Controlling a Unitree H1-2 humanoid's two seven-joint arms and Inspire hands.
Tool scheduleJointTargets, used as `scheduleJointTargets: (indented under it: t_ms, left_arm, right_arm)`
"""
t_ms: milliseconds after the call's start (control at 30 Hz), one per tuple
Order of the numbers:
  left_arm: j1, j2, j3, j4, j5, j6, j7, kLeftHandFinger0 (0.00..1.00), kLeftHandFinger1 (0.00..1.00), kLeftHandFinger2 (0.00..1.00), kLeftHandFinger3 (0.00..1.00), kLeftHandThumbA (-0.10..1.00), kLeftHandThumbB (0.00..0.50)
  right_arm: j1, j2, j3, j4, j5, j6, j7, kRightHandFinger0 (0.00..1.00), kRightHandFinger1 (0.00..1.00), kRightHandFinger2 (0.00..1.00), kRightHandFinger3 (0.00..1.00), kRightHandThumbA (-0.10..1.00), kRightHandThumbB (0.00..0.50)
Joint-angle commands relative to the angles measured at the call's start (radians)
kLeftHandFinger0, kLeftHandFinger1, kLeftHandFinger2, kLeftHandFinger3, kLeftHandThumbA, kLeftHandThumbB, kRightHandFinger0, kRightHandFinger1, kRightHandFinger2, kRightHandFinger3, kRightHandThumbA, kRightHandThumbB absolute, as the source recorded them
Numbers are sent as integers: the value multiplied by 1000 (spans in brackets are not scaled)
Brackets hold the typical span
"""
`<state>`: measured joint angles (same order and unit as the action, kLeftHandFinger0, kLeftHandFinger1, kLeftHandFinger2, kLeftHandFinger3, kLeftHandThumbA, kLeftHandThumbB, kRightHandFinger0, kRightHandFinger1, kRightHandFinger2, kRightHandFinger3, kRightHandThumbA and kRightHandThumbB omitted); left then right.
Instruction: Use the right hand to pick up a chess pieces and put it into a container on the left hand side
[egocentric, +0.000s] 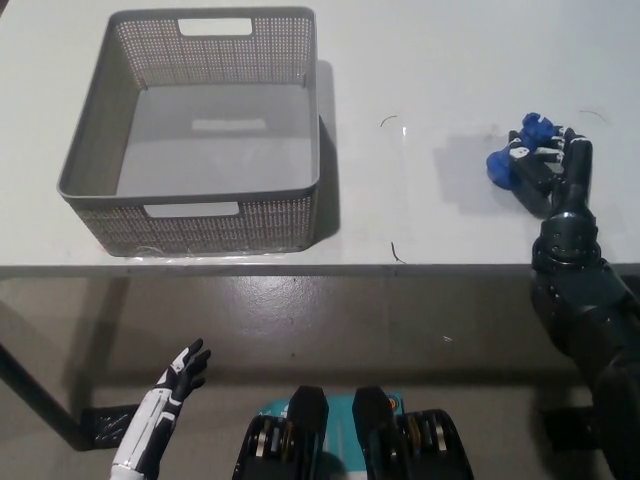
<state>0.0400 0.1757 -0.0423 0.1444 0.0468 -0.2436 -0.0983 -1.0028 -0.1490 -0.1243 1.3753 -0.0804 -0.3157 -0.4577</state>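
Observation:
A blue chess piece (507, 161) is clasped in my black right hand (552, 168) at the right side of the white table (420, 70). The fingers are curled around it and part of the piece is hidden by them. I cannot tell whether the piece still touches the tabletop. The grey mesh basket (100, 150) stands at the table's left, with nothing visible inside. My white left hand (165, 402) hangs below the table's front edge at the lower left, fingers spread and holding nothing.
Bare tabletop lies between the basket and my right hand, with a few thin dark marks (388, 120) on it. The table's front edge (400, 268) runs across the middle of the picture; below it is grey floor.

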Motion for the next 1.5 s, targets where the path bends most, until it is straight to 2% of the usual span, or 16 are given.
scheduleJointTargets:
  t_ms: [0,133,267,367,567,600,700,733,967,1067,1100,1167,1200,1267,1367,1467]
  left_arm:
    - [-16,19,7,-24,-5,-17,-11,1000,1000,1000,1000,1000,342]
    - [-17,21,7,-29,2,-11,-10,1000,1000,1000,1000,1000,336]
    - [-22,24,8,-26,4,-12,-11,1000,1000,1000,1000,1000,335]
    - [-22,22,7,-25,5,-13,-10,1000,1000,1000,1000,1000,333]
    - [-20,28,6,-24,7,-11,-13,1000,1000,1000,1000,1000,349]
    - [-20,29,5,-23,5,-15,-15,1000,1000,1000,1000,1000,337]
    - [-19,30,3,-26,9,-9,-14,1000,1000,1000,1000,1000,333]
    - [-20,29,3,-21,8,-13,-14,1000,1000,1000,1000,1000,338]
    - [-8,25,-2,-18,8,-15,-12,1000,1000,1000,1000,1000,339]
    - [-7,26,-7,-14,15,-28,-12,1000,1000,1000,1000,1000,332]
    - [-6,27,-8,-16,15,-25,-13,1000,1000,1000,1000,1000,345]
    - [-5,28,-10,-18,15,-20,-16,1000,1000,1000,1000,1000,351]
    - [-6,29,-11,-16,15,-22,-17,1000,1000,1000,1000,1000,347]
    - [-6,29,-12,-16,11,-23,-21,1000,1000,1000,1000,1000,345]
    - [-9,31,-13,-14,6,-23,-24,1000,1000,1000,1000,1000,345]
    - [-16,29,-13,-14,7,-20,-27,1000,1000,1000,1000,1000,341]
  right_arm:
    - [-74,3,3,-41,17,-109,-32,0,32,366,354,-100,113]
    - [-96,15,18,-110,5,-110,-28,0,70,455,489,-100,136]
    - [-109,30,37,-231,-16,-97,-19,0,112,506,535,-100,143]
    - [-116,47,58,-343,-33,-58,-14,0,86,458,497,-100,145]
    - [-151,90,98,-441,-62,0,-18,0,96,487,467,-100,141]
    - [-160,103,101,-449,-56,14,-10,0,98,492,465,-100,132]
    - [-176,117,124,-453,-67,14,1,0,54,454,481,-100,120]
    - [-192,132,135,-441,-81,19,-15,0,36,436,408,-100,142]
    - [-260,235,196,-368,-81,5,46,0,132,523,347,-100,160]
    - [-296,278,227,-316,-101,1,46,0,116,508,330,-100,172]
    - [-303,288,232,-304,-98,-4,52,0,91,482,316,-100,160]
    - [-321,312,242,-270,-90,-12,70,0,93,496,333,-100,142]
    - [-339,331,260,-215,-102,-53,72,0,97,514,380,-100,133]
    - [-354,352,271,-164,-104,-82,72,0,112,532,361,-100,136]
    - [-376,381,267,-108,-87,-72,89,0,200,615,427,-100,131]
    - [-387,400,271,-61,-87,-55,110,0,213,619,492,-100,116]
